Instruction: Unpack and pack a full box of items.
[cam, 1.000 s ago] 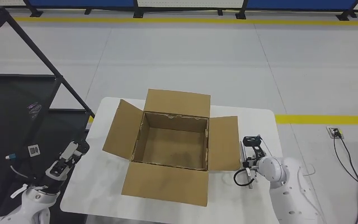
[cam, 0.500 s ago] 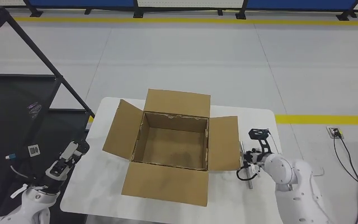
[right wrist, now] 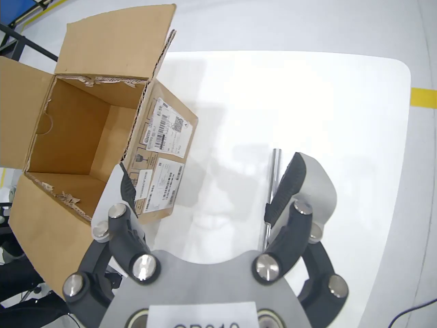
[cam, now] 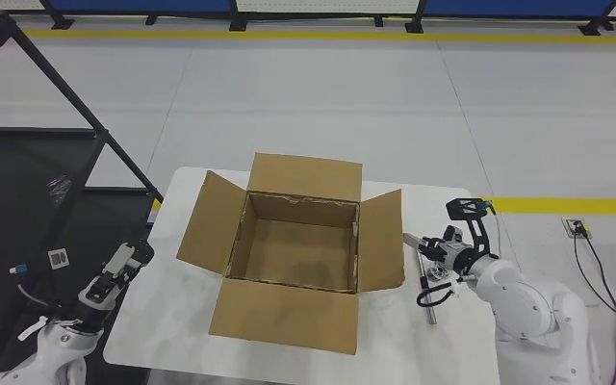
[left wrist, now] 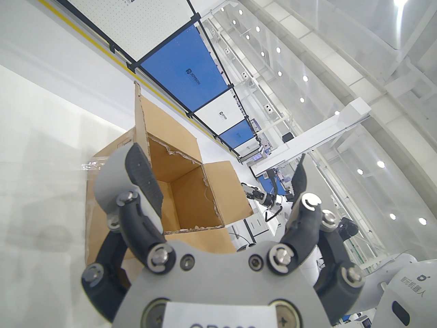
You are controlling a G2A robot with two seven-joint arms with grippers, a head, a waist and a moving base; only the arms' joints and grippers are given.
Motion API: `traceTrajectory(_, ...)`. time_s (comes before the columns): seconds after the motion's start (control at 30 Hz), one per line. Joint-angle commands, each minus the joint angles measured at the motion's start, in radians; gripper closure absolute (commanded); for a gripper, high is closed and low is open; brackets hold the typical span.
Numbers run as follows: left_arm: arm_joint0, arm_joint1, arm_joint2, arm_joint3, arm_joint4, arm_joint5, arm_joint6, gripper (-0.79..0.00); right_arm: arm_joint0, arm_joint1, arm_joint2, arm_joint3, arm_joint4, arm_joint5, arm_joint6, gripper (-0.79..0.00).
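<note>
Both arms' jaws are gaping: left gripper (left wrist: 218,158) is hanging off-table, right gripper (cam: 416,241) beside a flap of the box (cam: 383,241). Your right wrist view is showing a metal rod (right wrist: 275,172).

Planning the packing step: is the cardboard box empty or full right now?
Empty: the cardboard box has open flaps, and only its bare brown floor shows inside.

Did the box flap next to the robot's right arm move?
Yes. The flap has tipped upward, toward the middle of the box; earlier it lay flatter over the fixed table.
</note>
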Motion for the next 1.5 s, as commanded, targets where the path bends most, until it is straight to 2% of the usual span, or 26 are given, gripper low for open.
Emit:
traceTrajectory(0.0, 0.000, 0.000, 0.000, 0.000, 0.000, 0.000, 0.000, -0.785, 0.021, 0.002, -0.009, 0.017, 0.009, 0.003, -0.005, -0.785)
traceTrajectory(0.17, 0.000, 0.000, 0.000, 0.000, 0.000, 0.000, 0.000, -0.785, 0.025, 0.006, -0.003, 0.022, 0.037, 0.029, -0.069, -0.785)
traceTrajectory(0.33, 0.000, 0.000, 0.000, 0.000, 0.000, 0.000, 0.000, -0.785, 0.022, 0.012, 0.001, 0.035, 0.153, -0.043, -0.084, -0.785)
traceTrajectory(0.4, 0.000, 0.000, 0.000, 0.000, 0.000, 0.000, 0.000, -0.785, 0.027, 0.016, 0.000, 0.055, 0.200, -0.076, -0.057, -0.785)
traceTrajectory(0.7, 0.000, 0.000, 0.000, 0.000, 0.000, 0.000, 0.000, -0.785, 0.107, 0.030, -0.049, 0.184, 0.278, -0.085, 0.024, -0.785)
traceTrajectory(1.3, 0.000, 0.000, 0.000, 0.000, 0.000, 0.000, 0.000, -0.785, 0.298, 0.035, -0.224, 0.396, 0.300, -0.084, -0.002, -0.785)
traceTrajectory(1.47, 0.000, 0.000, 0.000, 0.000, 0.000, 0.000, 0.000, -0.785, 0.312, 0.038, -0.249, 0.402, 0.300, -0.079, -0.014, -0.785)
